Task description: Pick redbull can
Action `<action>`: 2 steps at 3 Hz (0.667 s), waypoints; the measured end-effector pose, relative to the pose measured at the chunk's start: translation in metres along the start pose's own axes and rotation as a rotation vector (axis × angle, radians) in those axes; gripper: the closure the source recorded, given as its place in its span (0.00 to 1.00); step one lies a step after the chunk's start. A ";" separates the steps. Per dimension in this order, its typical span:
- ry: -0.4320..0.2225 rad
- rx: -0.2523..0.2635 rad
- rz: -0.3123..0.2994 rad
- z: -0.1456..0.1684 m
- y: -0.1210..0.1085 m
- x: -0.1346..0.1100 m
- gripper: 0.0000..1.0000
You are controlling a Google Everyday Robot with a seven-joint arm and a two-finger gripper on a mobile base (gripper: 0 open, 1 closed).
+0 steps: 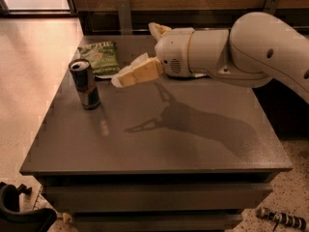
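The redbull can (pixel 85 84) stands upright near the left edge of the grey table (pixel 193 149); it is slim, dark blue and silver, with a silver top. My gripper (pixel 133 55) hangs above the table to the right of the can, a short gap away and not touching it. It is open and empty: one cream finger (pixel 135 73) points left toward the can, the other (pixel 157 30) sticks up behind the wrist.
A flat green snack bag (pixel 100 57) lies just behind the can. My white arm reaches in from the right over the table's far half. A wooden wall runs behind the table. A black object (pixel 19 214) sits on the floor at lower left.
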State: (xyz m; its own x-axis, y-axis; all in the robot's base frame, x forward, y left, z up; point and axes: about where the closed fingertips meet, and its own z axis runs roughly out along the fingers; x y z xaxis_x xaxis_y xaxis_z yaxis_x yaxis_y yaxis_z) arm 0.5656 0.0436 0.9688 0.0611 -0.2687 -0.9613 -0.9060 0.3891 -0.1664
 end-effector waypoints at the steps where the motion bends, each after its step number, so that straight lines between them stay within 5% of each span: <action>1: -0.093 -0.029 0.065 0.038 0.013 0.022 0.00; 2: -0.153 -0.085 0.065 0.079 0.033 0.032 0.00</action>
State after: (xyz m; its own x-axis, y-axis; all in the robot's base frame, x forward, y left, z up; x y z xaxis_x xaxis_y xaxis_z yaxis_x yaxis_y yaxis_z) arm 0.5706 0.1171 0.9148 0.0587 -0.1058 -0.9927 -0.9419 0.3235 -0.0902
